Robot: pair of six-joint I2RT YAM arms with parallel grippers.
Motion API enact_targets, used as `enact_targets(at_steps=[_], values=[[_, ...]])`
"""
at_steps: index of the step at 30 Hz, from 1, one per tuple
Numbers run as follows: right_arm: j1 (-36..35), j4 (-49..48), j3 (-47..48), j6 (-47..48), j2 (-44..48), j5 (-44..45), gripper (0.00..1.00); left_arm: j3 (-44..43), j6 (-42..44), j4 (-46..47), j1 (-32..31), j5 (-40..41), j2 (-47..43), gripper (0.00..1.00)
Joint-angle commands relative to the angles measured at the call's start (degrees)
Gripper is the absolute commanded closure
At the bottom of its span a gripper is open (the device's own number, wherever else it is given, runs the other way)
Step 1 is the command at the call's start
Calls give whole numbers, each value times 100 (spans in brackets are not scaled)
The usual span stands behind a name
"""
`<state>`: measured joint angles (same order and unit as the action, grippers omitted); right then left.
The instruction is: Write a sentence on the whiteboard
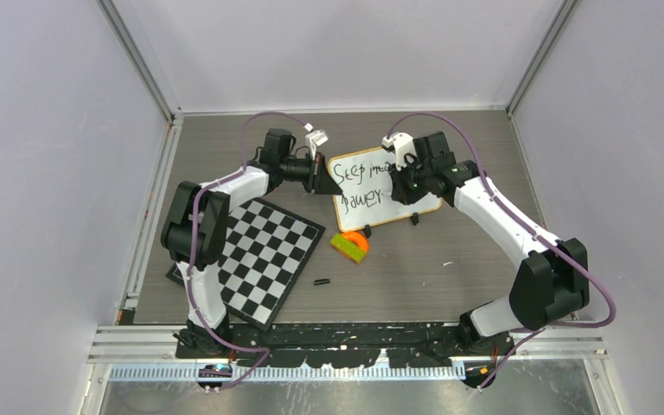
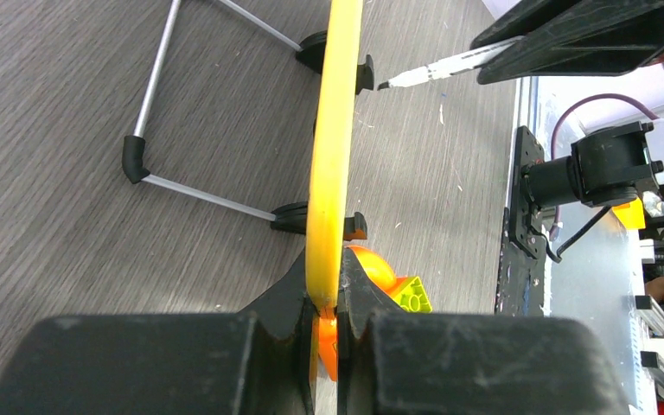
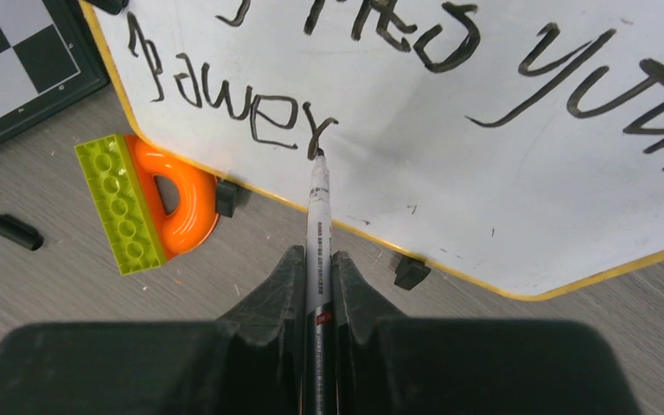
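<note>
The whiteboard (image 1: 398, 213) stands upright mid-table on black feet. My left gripper (image 1: 320, 177) is shut on its left edge; in the left wrist view the frame (image 2: 333, 156) runs edge-on up from between the jaws of that gripper (image 2: 339, 298). My right gripper (image 3: 316, 259) is shut on a marker (image 3: 318, 216), and its tip is just off the board at the "r" ending "power". The sentence (image 3: 251, 112) reads "Step into your" over "power" in dark strokes. In the top view the right gripper (image 1: 405, 177) covers part of the upper line.
A black-and-white chequered board (image 1: 264, 255) lies to the left of the whiteboard. An orange arch with a green brick (image 1: 350, 245) sits at the board's lower left corner. A small black piece (image 1: 321, 282) lies nearer me. The wire stand (image 2: 151, 164) juts out behind the board.
</note>
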<state>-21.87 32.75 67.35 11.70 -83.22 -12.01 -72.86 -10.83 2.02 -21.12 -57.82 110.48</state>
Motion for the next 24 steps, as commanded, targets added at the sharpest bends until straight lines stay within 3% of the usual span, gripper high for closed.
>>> enact_targets(at_steps=[1,9,24], values=[[23,277,156,112,433,-99,100,-140,204,-189,-54,215,-108,100],[16,-45,30,156,152,391,100,-124,202,-166,-76,235,-94,100],[26,-182,208,142,-283,531,100,-94,318,-185,-94,276,-131,100]])
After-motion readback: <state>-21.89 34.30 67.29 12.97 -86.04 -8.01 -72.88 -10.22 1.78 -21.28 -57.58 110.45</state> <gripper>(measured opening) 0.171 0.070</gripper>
